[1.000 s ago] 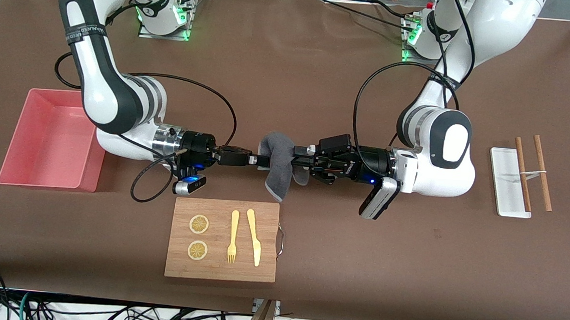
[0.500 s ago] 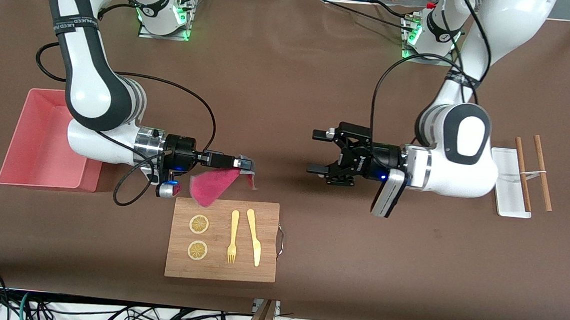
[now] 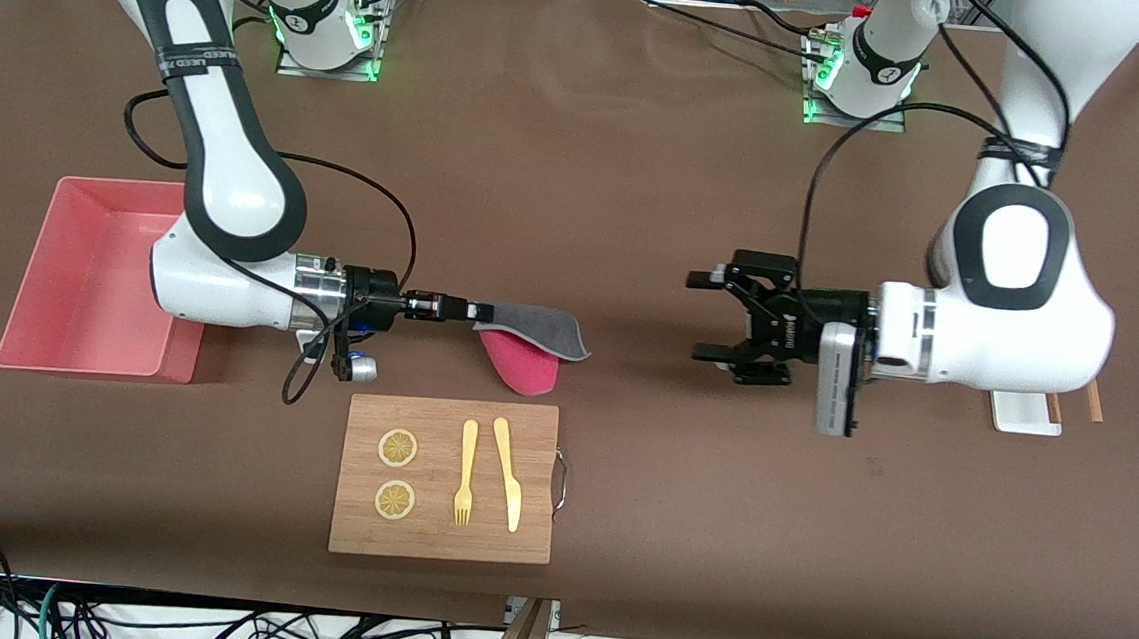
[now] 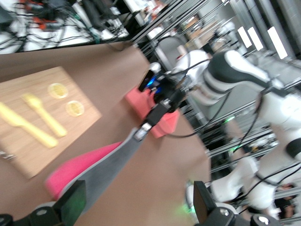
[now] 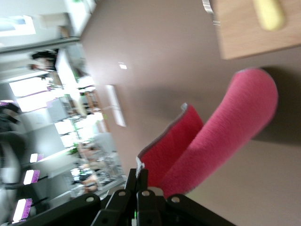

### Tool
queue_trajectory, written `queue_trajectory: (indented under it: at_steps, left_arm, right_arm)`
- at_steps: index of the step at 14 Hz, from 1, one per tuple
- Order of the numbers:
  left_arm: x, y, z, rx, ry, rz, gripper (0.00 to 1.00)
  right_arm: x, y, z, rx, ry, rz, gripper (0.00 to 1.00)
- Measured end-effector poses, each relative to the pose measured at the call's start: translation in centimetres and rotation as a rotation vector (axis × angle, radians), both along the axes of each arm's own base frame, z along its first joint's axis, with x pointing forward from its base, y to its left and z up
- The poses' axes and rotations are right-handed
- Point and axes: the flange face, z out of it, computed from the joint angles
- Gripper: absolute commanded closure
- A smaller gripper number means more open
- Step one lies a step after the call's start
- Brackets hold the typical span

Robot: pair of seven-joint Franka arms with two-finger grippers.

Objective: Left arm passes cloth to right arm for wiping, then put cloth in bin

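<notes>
My right gripper [image 3: 478,310] is shut on one edge of the cloth [image 3: 538,342], well above the table just farther from the front camera than the wooden board. The cloth stretches out flat from the fingers, dark grey face up, and a red-magenta fold droops under it. In the right wrist view the gripper [image 5: 141,176] pinches the cloth's [image 5: 221,127] pale edge. My left gripper [image 3: 695,314] is open and empty, over bare table toward the left arm's end, well apart from the cloth. In the left wrist view its fingers [image 4: 70,205] stand wide apart. The pink bin [image 3: 91,276] sits at the right arm's end.
A wooden board [image 3: 445,478] with two lemon slices, a fork [image 3: 466,473] and a knife [image 3: 509,474] lies nearer the front camera than the cloth. A white tray [image 3: 1024,411] with chopsticks lies at the left arm's end, mostly hidden by the left arm.
Both grippers met at the cloth mid-table. The left gripper let go, opened and drew back toward its end. The right gripper kept the cloth, which swung round to grey face up.
</notes>
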Motion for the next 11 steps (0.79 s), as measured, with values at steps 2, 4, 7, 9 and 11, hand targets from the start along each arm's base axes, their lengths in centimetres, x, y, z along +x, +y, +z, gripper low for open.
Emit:
queue_trajectory:
  at_steps: [2,4,7,9,11]
  left_arm:
    - [0.1,3.9,1.1,0.159,-0.06,-0.014,0.0]
    - [-0.4,7.7,3.0,0.309,-0.108,-0.034,0.0]
    - [-1.7,12.9,6.2,0.544,-0.172,-0.054,0.0]
    - [-2.7,15.7,8.3,0.737,-0.217,-0.073,0.0]
    - [-4.0,18.1,10.2,0.848,-0.216,-0.082,0.0]
  right_arm:
    - [-0.8,-0.8,1.2,-0.146,0.03,0.066,1.0]
    - [-1.7,-1.7,2.7,-0.248,0.047,0.137,1.0]
    - [-3.1,-3.4,2.5,-0.382,0.086,0.234,1.0]
    - [-4.0,-4.6,0.5,-0.48,0.102,0.286,1.0]
    - [-5.0,-5.9,-2.1,-0.59,0.124,0.341,1.0]
